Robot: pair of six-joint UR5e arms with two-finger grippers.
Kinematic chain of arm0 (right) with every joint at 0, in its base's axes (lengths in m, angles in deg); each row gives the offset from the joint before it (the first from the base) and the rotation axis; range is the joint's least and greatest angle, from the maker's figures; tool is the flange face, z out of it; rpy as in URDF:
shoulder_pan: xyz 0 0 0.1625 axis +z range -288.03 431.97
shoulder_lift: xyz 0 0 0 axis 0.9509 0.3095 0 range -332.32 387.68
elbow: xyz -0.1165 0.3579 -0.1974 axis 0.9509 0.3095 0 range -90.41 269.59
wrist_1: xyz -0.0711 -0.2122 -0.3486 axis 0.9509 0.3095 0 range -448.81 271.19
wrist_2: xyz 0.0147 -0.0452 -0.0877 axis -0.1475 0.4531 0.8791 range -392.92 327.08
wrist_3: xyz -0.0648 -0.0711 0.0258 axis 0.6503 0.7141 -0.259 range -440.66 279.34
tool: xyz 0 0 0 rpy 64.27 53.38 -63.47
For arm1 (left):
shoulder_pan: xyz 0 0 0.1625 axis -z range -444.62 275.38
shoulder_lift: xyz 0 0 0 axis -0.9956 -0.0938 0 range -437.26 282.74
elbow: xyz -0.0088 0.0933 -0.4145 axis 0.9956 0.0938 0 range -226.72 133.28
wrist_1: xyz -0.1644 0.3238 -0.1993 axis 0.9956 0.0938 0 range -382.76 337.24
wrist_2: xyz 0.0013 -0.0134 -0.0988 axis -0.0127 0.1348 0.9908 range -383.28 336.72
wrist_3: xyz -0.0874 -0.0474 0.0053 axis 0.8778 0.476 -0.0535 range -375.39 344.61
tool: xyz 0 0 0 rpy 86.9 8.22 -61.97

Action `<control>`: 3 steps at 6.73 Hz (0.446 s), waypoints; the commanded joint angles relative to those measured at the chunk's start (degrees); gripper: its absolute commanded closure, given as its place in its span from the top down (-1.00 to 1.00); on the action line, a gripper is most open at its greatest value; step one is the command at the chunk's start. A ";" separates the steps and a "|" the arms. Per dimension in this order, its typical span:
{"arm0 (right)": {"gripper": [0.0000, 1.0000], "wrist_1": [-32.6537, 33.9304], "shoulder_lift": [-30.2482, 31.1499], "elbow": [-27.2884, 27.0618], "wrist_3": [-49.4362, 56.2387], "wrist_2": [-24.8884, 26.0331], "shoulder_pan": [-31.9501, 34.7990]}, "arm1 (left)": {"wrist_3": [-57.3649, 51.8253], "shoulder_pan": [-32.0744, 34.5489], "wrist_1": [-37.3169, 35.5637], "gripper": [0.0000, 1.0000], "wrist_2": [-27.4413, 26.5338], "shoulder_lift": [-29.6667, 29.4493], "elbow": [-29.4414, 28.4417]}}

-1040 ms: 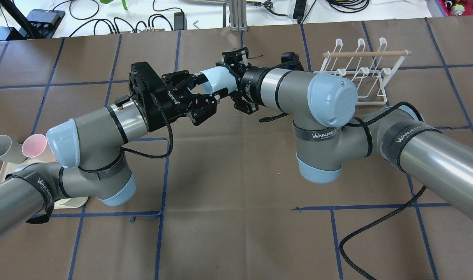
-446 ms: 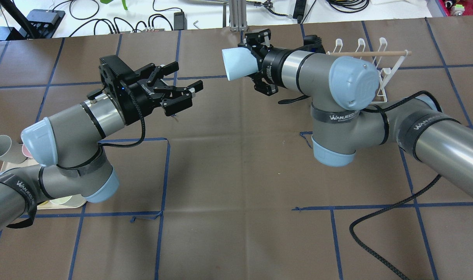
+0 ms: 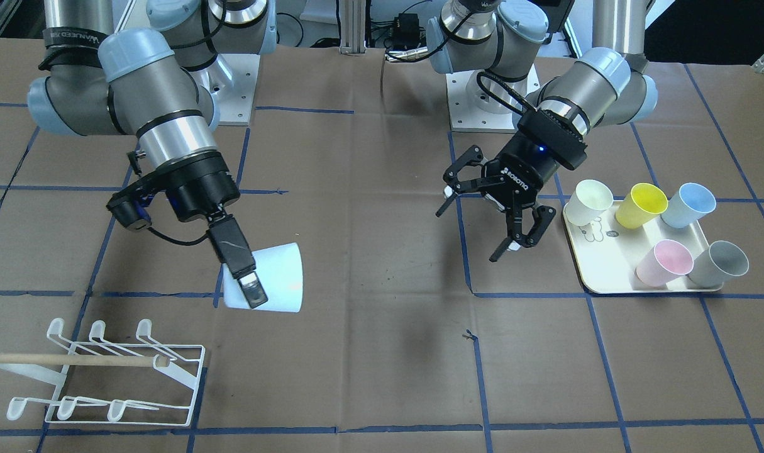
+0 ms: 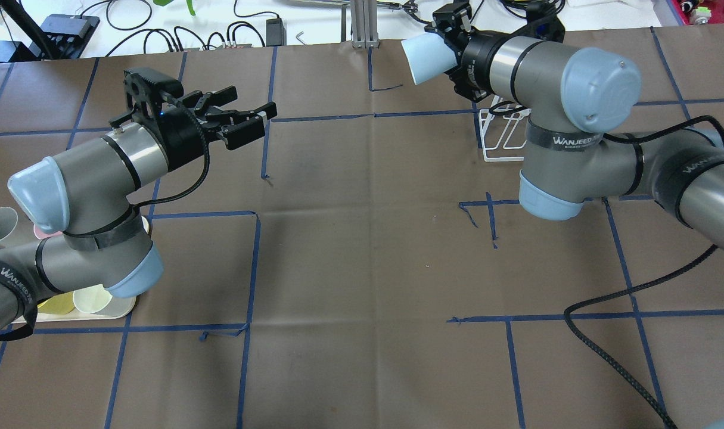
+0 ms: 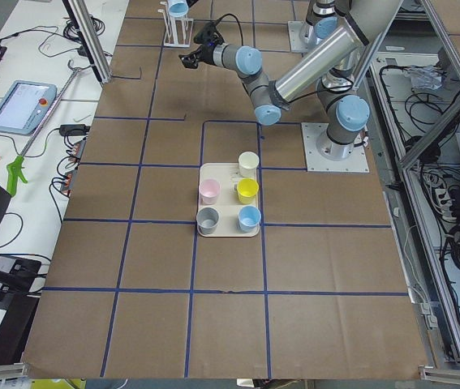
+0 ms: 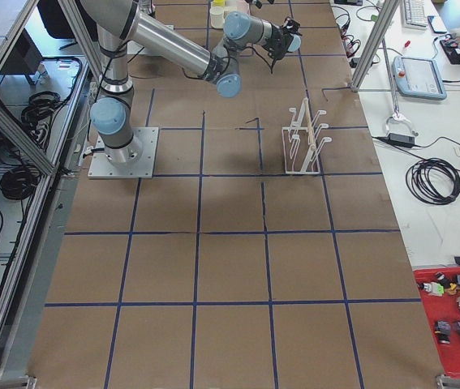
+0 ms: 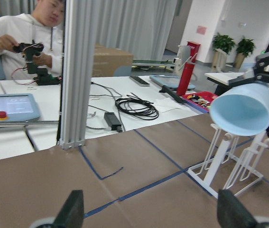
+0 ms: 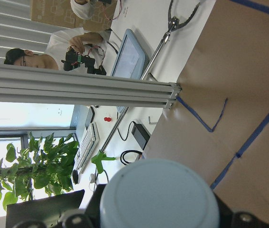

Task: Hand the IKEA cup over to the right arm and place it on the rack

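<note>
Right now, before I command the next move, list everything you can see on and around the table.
held cup: one, light blue, off the table in the right gripper
rack: one, white wire with a wooden dowel, table end on the robot's right
tray: one, cream, table end on the robot's left
spare cups: five, cream, yellow, blue, pink, grey, on the tray
table: one, brown paper with blue tape grid
person: one clearly seen, white top, at the bench beyond the table
right arm: one, silver-grey, reaching towards the rack
right gripper: black, shut on the held cup
left gripper: black, open and empty, beside the tray
</note>
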 commanded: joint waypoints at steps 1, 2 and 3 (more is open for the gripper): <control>-0.77 -0.03 -2.60 3.12 16.95 8.86 -1.87 | 2.05 1.25 20.86 0.99 -19.19 2.26 -10.27; -0.77 0.15 -2.95 3.65 26.60 11.07 -2.92 | 5.12 2.91 37.94 0.99 -21.91 2.62 -19.21; -0.80 0.41 -4.18 3.92 35.14 11.27 -4.41 | 7.67 5.19 57.95 0.99 -31.33 2.10 -29.31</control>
